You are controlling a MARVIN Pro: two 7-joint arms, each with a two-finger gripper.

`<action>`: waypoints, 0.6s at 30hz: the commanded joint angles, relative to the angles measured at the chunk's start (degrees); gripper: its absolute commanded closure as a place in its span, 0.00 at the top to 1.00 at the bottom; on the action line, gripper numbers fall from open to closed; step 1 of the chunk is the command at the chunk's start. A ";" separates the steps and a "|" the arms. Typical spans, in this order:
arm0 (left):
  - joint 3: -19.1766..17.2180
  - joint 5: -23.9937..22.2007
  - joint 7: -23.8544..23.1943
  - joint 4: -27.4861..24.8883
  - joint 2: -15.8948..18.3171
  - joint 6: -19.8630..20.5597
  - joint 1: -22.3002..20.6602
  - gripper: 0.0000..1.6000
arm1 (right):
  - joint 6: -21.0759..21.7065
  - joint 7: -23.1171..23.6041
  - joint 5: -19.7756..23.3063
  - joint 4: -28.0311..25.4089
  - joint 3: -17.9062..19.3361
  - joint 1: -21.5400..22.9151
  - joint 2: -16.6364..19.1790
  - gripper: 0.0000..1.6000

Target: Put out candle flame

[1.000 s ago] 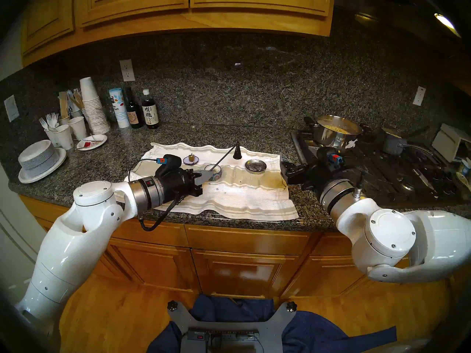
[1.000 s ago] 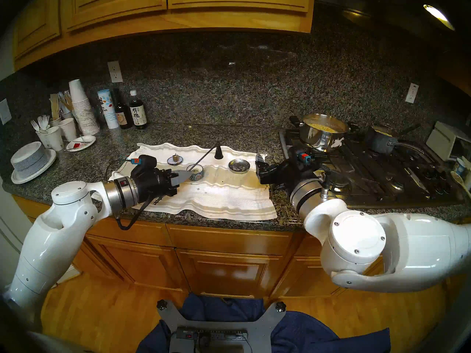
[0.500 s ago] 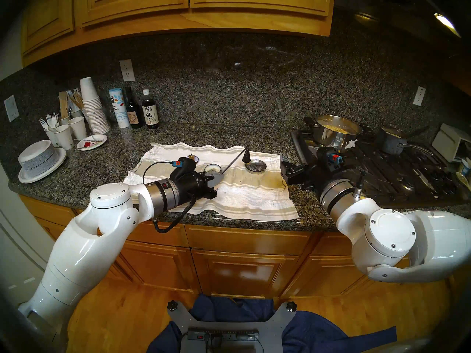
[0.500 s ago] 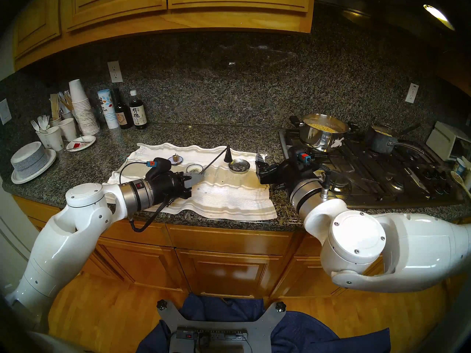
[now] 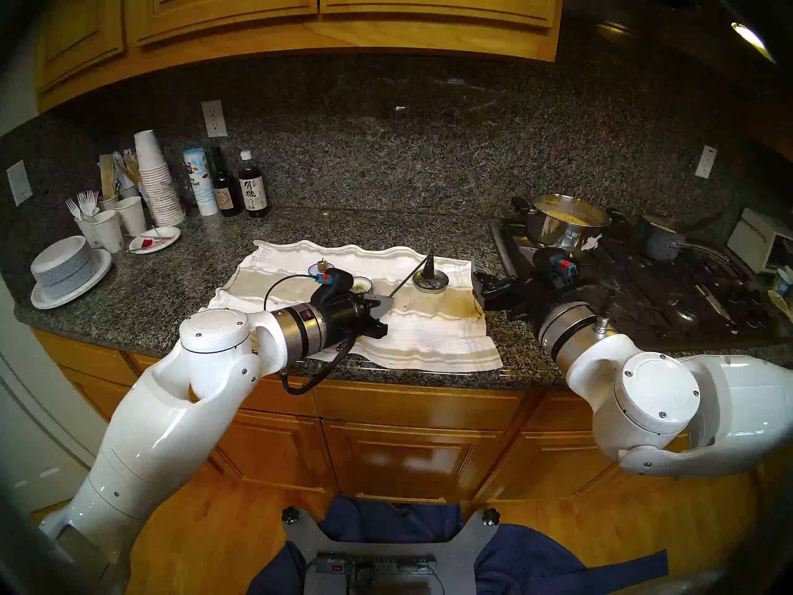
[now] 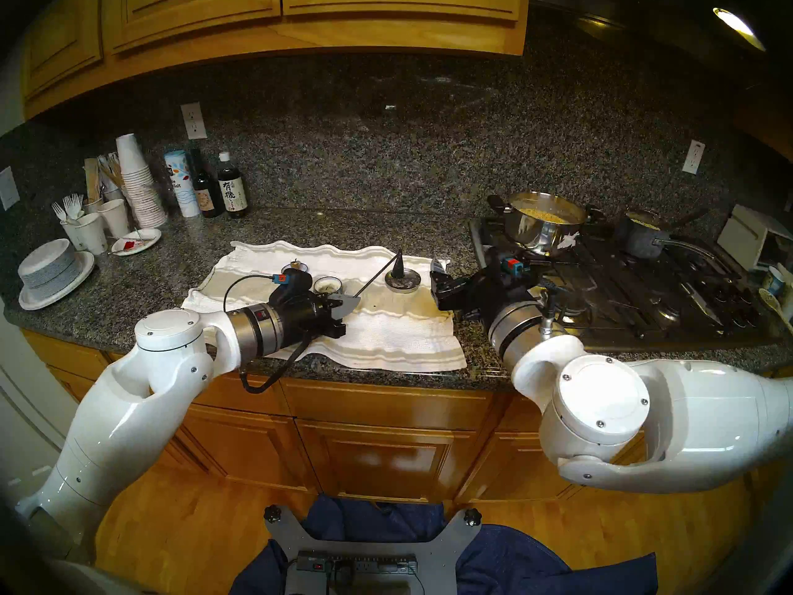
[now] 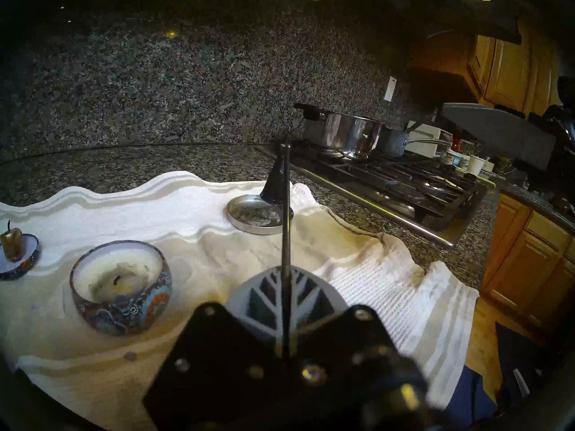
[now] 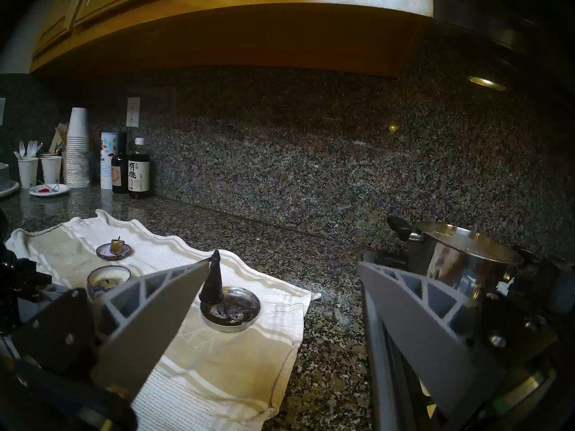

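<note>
2 arms: left gripper [image 5: 383,305] and right gripper [image 8: 280,321] both over the bench [image 5: 300,227].
Change: left arm has swung toward the stove [image 5: 643,289]; the snuffer [image 5: 428,267] cone, earlier above the towel [image 5: 429,336], now sits over the metal dish [image 5: 430,283].
Left jaws: pinched shut on the snuffer's thin rod, which runs straight out ahead of them.
Cone: at the rod's far end, mouth down on the dish's far rim; contact cannot be told.
Bowl candle [image 7: 121,284]: just left of the left jaws, wick dark, no flame.
Stub candle [image 7: 12,242]: farther left on its saucer, wick dark.
Right jaws: spread wide, holding nothing; the cone shows between them, near the left finger.
Open room: bare towel under and ahead of the left jaws.
Edges: stove rail beyond the dish; pot [image 5: 566,222] behind it.
</note>
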 commanded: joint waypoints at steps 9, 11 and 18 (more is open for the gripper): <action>0.85 0.28 2.84 0.28 -4.13 1.55 -5.23 0.00 | -0.14 0.12 -0.87 -0.21 1.25 1.33 -0.10 1.00; 0.79 -0.28 2.92 0.82 -4.55 2.10 -5.42 0.00 | -0.14 0.12 -0.88 -0.21 1.25 1.34 -0.10 1.00; 1.34 -0.91 3.80 2.24 -5.46 3.13 -5.95 0.00 | -0.14 0.13 -0.90 -0.21 1.25 1.34 -0.10 1.00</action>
